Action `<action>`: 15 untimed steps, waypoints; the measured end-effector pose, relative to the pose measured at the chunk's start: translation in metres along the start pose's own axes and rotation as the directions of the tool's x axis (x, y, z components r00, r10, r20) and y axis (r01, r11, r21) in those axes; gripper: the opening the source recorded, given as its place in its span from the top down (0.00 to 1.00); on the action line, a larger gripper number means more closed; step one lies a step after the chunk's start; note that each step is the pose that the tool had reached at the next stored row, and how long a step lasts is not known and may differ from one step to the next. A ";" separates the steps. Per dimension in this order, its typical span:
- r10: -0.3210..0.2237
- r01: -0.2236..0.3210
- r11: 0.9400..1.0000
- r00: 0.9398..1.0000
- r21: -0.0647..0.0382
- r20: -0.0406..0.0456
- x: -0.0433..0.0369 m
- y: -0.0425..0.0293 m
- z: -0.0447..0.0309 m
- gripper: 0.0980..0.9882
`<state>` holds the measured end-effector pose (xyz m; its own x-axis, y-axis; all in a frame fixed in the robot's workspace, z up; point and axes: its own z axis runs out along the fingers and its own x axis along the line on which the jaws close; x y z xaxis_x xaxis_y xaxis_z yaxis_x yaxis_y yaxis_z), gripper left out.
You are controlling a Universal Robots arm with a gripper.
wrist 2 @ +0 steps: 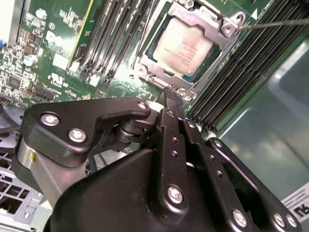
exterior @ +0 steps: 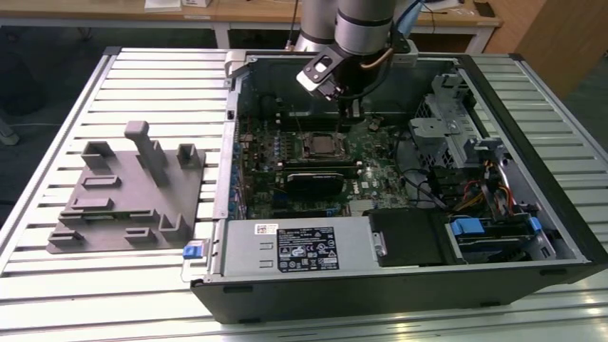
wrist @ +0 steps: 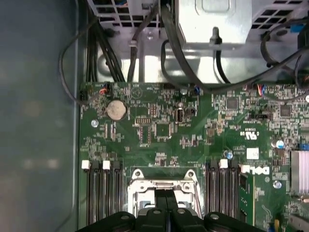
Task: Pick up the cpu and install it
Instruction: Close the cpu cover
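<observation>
Spanning the exterior view, a slatted aluminium table (exterior: pixel 124 285) bears every item; behind it stand pale wooden desks (exterior: pixel 256 11) over a dark floor (exterior: pixel 38 85). To the exterior view's left of the computer case (exterior: pixel 380 303), close beside it: one grey moulded fixture (exterior: pixel 128 192) with upright posts. The case itself is black, laid on its side with the side panel off. Inside the case, near wall: a labelled silver power supply (exterior: pixel 299 246). Inside the case, middle: the green motherboard (exterior: pixel 380 174), a black block (exterior: pixel 323 182), and the metal socket frame (wrist 2: pixel 193 17) with the cpu (exterior: pixel 323 145) lying flat in it, silver top up (wrist 2: pixel 186 48). Just above the case's socket: the gripper (exterior: pixel 352 114), its black fingers pressed together on nothing, tips near the frame's edge in the second wrist view (wrist 2: pixel 172 96). Inside the case, exterior view's right: a grey drive cage (exterior: pixel 446 128), bundled cables and blue tabs (exterior: pixel 470 228). The arm is cut off by the picture's top edge. In the first wrist view the closed fingers (wrist: pixel 166 205) cover the middle of the socket. Whether the frame is latched cannot be told.
</observation>
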<state>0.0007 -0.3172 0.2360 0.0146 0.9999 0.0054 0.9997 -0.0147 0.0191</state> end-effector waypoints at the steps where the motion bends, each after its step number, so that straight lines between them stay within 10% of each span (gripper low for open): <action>1: -0.001 0.001 1.000 1.000 0.000 0.000 0.0000 -0.0013 0.0005 0.99; 15: -0.003 0.003 1.000 1.000 0.002 0.000 -0.0004 -0.0122 0.0046 0.99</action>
<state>-0.0114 -0.3174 0.2312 0.0114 0.9999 0.0050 0.9998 -0.0114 0.0171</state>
